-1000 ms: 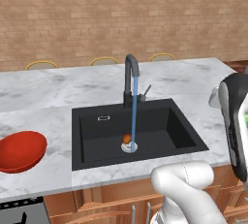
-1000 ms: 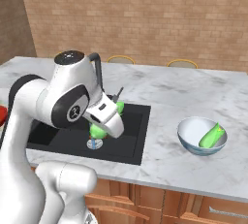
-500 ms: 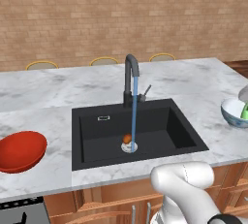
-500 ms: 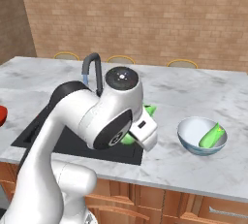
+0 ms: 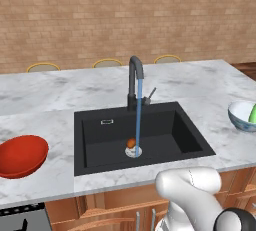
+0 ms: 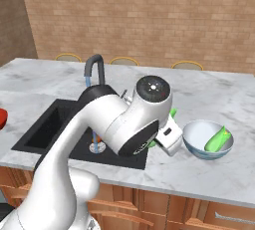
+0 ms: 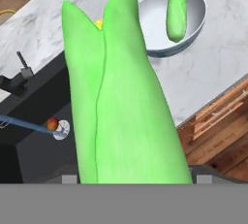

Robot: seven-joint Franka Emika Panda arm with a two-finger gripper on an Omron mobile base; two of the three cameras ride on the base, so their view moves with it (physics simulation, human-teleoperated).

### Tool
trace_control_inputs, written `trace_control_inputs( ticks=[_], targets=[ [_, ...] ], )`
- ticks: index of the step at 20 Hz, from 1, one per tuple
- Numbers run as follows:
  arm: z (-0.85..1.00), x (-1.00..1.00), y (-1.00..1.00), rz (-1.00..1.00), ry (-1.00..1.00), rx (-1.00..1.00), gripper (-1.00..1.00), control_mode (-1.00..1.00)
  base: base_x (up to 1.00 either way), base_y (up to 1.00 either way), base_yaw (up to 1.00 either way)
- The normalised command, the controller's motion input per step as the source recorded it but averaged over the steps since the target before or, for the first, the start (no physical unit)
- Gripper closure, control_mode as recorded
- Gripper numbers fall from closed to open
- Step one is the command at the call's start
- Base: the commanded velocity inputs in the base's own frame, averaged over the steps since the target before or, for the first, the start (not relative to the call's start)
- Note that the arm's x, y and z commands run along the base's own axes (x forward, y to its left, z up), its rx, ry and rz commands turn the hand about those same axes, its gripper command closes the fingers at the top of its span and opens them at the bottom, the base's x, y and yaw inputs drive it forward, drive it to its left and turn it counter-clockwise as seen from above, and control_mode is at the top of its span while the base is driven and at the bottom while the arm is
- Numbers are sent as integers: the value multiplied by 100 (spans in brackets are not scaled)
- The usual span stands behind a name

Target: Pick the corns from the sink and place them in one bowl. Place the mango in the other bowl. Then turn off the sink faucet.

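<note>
My gripper (image 6: 168, 132) is shut on a green corn (image 7: 121, 102), which it holds over the counter between the sink (image 6: 45, 124) and the pale white-blue bowl (image 6: 195, 135). A second corn (image 6: 218, 139) lies in that bowl, also seen from the hand as corn (image 7: 177, 14) in the bowl (image 7: 196, 24). The orange-red mango (image 5: 131, 143) sits by the drain in the black sink (image 5: 100, 140). Water runs from the dark faucet (image 5: 134, 77), its lever (image 5: 149, 94) to the side. The red bowl (image 5: 20, 155) stands on the counter left of the sink.
A brick wall rises behind the marble counter (image 5: 60, 95). Chair backs (image 5: 106, 63) show over its far edge. Wooden cabinet fronts (image 6: 209, 214) run below the counter's near edge. My own white arm (image 6: 99, 124) blocks part of the sink in the right base view.
My arm has swung right from over the sink toward the pale bowl, carrying the corn. It has left the right side of the left base view. The mango has not moved.
</note>
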Motion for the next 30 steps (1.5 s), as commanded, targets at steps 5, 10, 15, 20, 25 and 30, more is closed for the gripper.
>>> trace_control_inputs(
  ticks=[5,10,15,20,25,30],
  targets=[
    [0,31,-43,0,1,0,100,-100,0,0,0],
    [-10,36,-35,-1,1,0,100,-100,0,0,0],
    [-25,46,-20,-2,1,0,100,-100,0,0,0],
    [-29,53,-19,-2,0,0,100,-100,0,0,0],
    [-20,40,-27,-1,0,0,100,-100,0,0,0],
    [-13,34,-35,-1,4,0,100,-100,0,0,0]
  ],
)
